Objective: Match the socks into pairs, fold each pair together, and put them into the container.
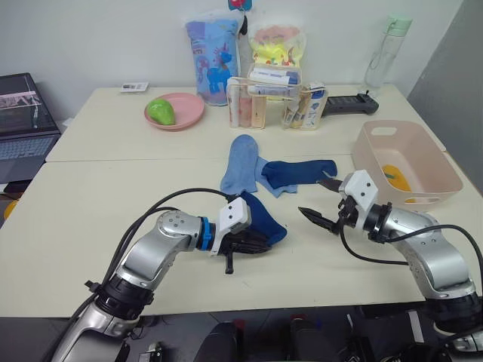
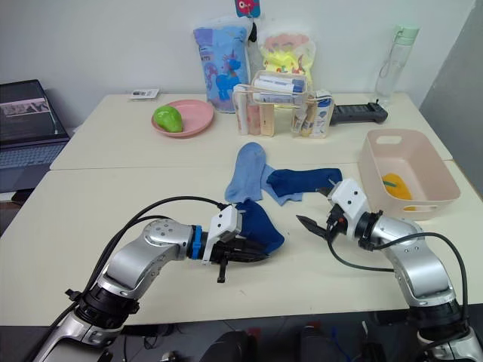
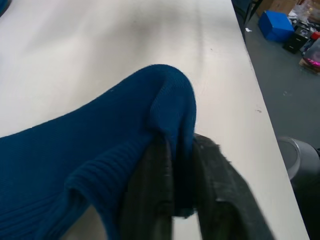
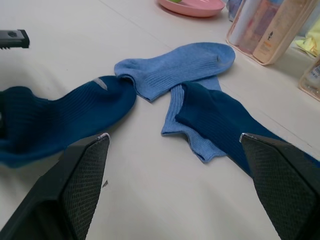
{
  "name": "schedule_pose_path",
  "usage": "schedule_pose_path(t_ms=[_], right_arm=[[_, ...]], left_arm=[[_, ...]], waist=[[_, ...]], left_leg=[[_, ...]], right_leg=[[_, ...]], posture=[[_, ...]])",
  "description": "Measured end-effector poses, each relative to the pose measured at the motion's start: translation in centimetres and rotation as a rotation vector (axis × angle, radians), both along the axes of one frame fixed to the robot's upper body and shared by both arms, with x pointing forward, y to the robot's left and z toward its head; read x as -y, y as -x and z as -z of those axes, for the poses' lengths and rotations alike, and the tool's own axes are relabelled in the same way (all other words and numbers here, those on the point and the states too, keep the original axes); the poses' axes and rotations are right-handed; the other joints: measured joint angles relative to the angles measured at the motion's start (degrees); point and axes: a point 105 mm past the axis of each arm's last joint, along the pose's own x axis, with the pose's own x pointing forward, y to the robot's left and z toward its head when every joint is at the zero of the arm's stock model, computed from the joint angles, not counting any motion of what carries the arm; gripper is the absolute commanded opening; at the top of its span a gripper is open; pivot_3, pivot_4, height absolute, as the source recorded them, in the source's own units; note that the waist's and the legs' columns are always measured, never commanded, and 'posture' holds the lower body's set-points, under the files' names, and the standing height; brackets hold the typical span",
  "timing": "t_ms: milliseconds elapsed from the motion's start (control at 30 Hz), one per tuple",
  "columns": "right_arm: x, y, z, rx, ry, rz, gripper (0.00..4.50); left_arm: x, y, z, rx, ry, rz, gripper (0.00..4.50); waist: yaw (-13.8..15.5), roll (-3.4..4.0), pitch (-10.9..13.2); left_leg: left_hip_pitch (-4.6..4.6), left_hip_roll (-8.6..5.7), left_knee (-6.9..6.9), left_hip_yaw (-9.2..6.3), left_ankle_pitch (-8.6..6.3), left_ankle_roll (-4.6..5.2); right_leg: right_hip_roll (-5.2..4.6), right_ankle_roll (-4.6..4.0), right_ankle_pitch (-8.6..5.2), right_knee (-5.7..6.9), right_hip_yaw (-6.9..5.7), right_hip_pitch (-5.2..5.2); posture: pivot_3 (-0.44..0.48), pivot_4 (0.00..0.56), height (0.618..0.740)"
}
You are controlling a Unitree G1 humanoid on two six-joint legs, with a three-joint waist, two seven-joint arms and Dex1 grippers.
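- One navy sock (image 1: 266,220) is pinched at its edge by the left gripper (image 1: 243,243) — lying askew near the table's front edge.
- The right gripper (image 1: 323,200) is held wide open, empty.

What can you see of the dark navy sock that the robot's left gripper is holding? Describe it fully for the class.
The dark navy ribbed knit sock is soft and short, with a ribbed cuff. It lies crumpled on the cream table near the front edge, one folded edge pinched between the two black fingers of the left gripper, which is shut on it. Its far end touches the end of a light blue sock.
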Motion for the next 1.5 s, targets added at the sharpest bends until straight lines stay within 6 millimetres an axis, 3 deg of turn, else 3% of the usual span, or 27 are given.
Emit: schedule_pose_path(t_ms=[167, 300, 500, 633, 733, 867, 933, 1233, 1333, 1500], right_arm=[[-0.2, 0.3, 0.5, -0.021, 0.009, -0.021, 4.50], [0.2, 0.5, 1.9, -0.062, 0.035, -0.025, 4.50], [0.0, 1.0, 2.1, -0.091, 0.030, -0.060, 4.50], [-1.0, 2.2, 2.4, -0.144, 0.037, -0.137, 4.50], [-2.0, 3.5, 4.0, -0.216, 0.060, -0.192, 4.50], [-3.1, 4.3, 5.9, -0.255, 0.114, -0.235, 4.50], [-3.3, 4.4, 7.0, -0.278, 0.132, -0.242, 4.10], [-3.7, 4.4, 7.3, -0.271, 0.110, -0.266, 1.02], [-3.9, 4.8, 7.3, -0.291, 0.091, -0.297, 0.01], [-4.8, 5.7, 6.8, -0.344, 0.037, -0.352, 0.01]], left_arm=[[-1.4, -0.3, -0.7, -0.026, 0.014, -0.032, 3.24], [-4.4, -2.7, -1.4, 0.033, 0.006, -0.198, 4.46], [-7.4, -6.0, 0.9, 0.073, -0.019, -0.460, 4.46], [-7.0, -6.7, 1.9, 0.059, -0.002, -0.496, 4.46], [-6.3, -7.0, 2.2, 0.060, -0.011, -0.486, 4.46], [-6.0, -7.2, 2.1, 0.078, -0.027, -0.469, 3.57], [-5.8, -7.1, 2.3, 0.079, -0.030, -0.460, 2.90], [-5.4, -6.7, 2.5, 0.067, -0.043, -0.414, 0.01], [-5.0, -6.7, 2.4, 0.075, -0.046, -0.389, 0.00], [-2.4, -6.8, 2.5, 0.061, -0.034, -0.294, 0.00]], waist=[[-0.08, 0.00, 0.00], [0.01, 0.00, 0.00], [0.06, -0.01, 0.01], [0.08, -0.02, 0.01], [0.07, -0.02, 0.01], [0.06, -0.02, 0.01], [0.05, -0.02, 0.01], [0.06, -0.02, 0.01], [0.06, -0.02, 0.01], [0.21, -0.03, 0.01]], left_leg=[[0.00, 0.02, -0.01, -0.01, 0.00, 0.00], [0.01, 0.00, 0.01, -0.01, 0.00, 0.01], [-0.01, 0.00, 0.01, -0.02, 0.00, 0.00], [-0.01, 0.00, 0.02, -0.02, 0.00, 0.00], [-0.01, 0.00, 0.02, -0.02, 0.00, 0.00], [0.00, 0.00, 0.02, -0.01, 0.01, -0.01], [0.00, 0.00, 0.02, -0.02, 0.01, -0.02], [0.01, 0.00, 0.03, -0.02, 0.01, -0.02], [0.01, -0.01, 0.03, -0.02, 0.01, -0.02], [0.00, -0.04, 0.09, -0.04, 0.01, -0.01]], right_leg=[[0.01, 0.00, 0.00, 0.02, -0.02, -0.02], [-0.01, 0.00, 0.00, 0.00, -0.01, 0.00], [-0.01, 0.00, 0.00, -0.01, -0.02, -0.01], [-0.01, 0.00, 0.00, 0.00, -0.03, -0.01], [-0.01, 0.00, 0.00, 0.00, -0.03, 0.00], [-0.01, 0.01, 0.00, 0.01, -0.02, -0.01], [-0.01, 0.00, 0.00, 0.01, -0.03, -0.01], [-0.01, 0.00, 0.00, 0.01, -0.03, -0.01], [-0.01, 0.00, 0.00, 0.01, -0.03, 0.00], [-0.02, 0.01, 0.00, 0.00, -0.05, 0.05]], posture=[[0.000, 0.150, 0.740], [0.000, 0.150, 0.740], [0.000, 0.150, 0.740], [0.000, 0.150, 0.740], [0.000, 0.150, 0.740], [0.000, 0.150, 0.740], [0.000, 0.150, 0.740], [0.000, 0.150, 0.740], [0.000, 0.150, 0.740], [0.000, 0.150, 0.740]])
